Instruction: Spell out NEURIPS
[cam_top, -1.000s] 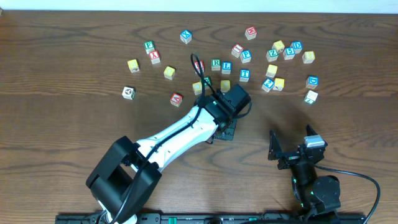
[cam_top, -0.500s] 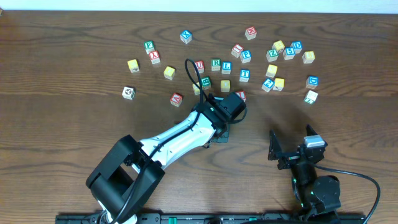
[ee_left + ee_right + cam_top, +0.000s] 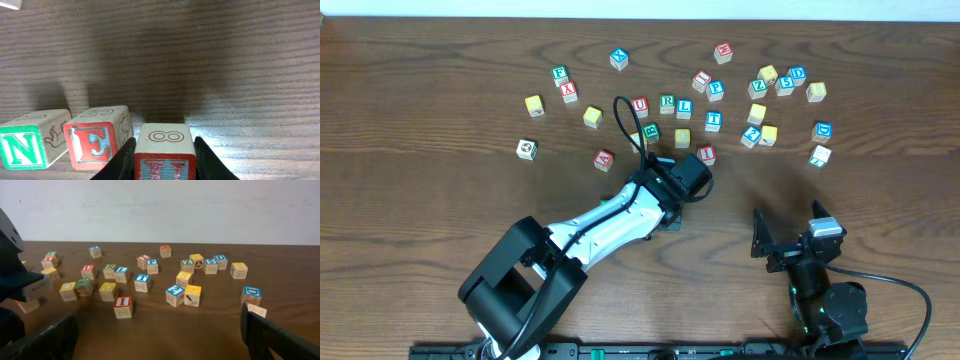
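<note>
dark wood worktop (image 3: 420, 200) carries scattered letter cubes (image 3: 715, 90) in the overhead view's upper half. low in the left wrist view the left hand (image 3: 164, 156) clamps a red-lettered cube (image 3: 164, 142) just right of the e cube (image 3: 95, 145) and n cube (image 3: 25, 147). the right hand (image 3: 792, 232) stands wide, empty, lower right.

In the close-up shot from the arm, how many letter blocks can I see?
3: the green N block at left, the red E block beside it, and a third block gripped in the left gripper. A pale corner at the top-left edge may be another.
</note>
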{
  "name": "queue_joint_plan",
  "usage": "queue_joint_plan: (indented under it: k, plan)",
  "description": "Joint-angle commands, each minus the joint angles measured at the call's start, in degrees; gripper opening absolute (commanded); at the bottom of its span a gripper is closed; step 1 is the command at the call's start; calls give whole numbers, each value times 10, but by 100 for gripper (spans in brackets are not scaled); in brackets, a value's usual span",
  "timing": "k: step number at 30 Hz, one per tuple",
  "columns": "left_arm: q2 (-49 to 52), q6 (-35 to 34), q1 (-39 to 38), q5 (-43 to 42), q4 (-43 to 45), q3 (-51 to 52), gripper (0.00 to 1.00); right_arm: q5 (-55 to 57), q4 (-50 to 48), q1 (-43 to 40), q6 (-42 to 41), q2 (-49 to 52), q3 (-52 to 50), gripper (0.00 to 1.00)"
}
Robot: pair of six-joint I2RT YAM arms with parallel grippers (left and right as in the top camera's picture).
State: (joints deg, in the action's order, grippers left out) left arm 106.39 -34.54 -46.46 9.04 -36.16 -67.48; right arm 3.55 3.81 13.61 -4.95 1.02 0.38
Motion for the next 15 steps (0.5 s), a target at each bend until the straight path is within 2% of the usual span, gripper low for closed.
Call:
queue_joint_plan:
  k: [1,15]
  plan:
    - [1,-5,-1,27,2,5,13,-1,3,-4,3,-1,-1,99]
    - [1,-5,-1,38,10,6,13,-1,2,-4,3,-1,-1,99]
